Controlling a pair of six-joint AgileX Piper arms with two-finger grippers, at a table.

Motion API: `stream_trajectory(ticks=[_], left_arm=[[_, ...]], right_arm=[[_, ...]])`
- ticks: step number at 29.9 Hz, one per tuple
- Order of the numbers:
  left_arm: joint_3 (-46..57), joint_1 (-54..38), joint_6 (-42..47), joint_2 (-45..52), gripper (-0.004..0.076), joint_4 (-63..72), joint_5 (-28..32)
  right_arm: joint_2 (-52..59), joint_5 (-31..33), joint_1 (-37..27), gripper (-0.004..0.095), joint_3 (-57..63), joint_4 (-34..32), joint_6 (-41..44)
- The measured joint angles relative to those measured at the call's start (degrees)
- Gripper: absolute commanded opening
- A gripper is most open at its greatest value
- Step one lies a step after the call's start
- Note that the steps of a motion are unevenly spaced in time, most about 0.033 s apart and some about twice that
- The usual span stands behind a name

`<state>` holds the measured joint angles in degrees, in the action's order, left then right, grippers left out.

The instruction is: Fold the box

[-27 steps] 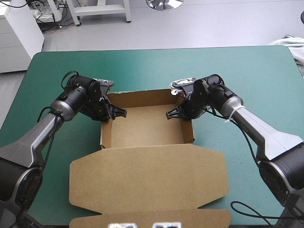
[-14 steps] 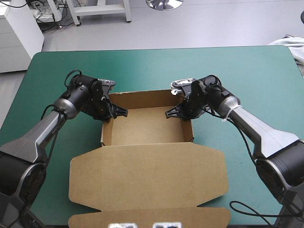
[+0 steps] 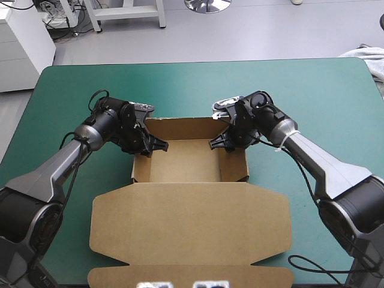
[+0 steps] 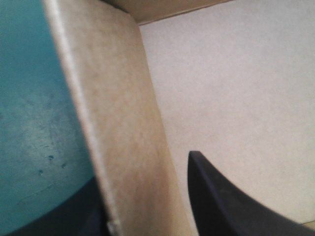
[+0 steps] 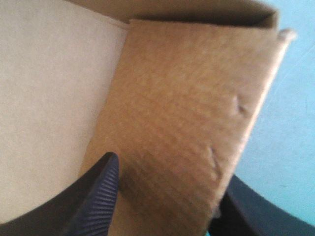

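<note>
L wall of box point(image 3: 189, 161) is betw. open fingers of left end effector point(image 3: 147, 147), R wall betw. those of right end effector point(image 3: 228, 145); it is not being held, both arms equally near.

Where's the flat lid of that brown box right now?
In the high view the lid lies flat on the near side of the tray, toward the robot.

I see one brown box point(image 3: 189, 219) on one teal-green table point(image 3: 192, 84). I have two grippers: my left gripper point(image 3: 155, 144) and my right gripper point(image 3: 219, 143).
</note>
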<state>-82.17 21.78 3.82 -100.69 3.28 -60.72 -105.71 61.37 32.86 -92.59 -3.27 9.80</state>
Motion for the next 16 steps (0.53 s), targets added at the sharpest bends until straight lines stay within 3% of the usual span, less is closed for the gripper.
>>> stream_trajectory(ticks=[10, 16], left_arm=[[-0.23, 0.19, 0.00, -0.02, 0.0452, 0.09, -0.16], [-7.06, 0.19, 0.00, 0.04, 0.0452, -3.28, -4.59]], right_arm=[[0.00, 5.43, 0.07, 0.0482, -6.65, -4.78, 1.37], [-0.07, 9.26, 0.07, 0.0482, -14.66, -7.03, 1.37]])
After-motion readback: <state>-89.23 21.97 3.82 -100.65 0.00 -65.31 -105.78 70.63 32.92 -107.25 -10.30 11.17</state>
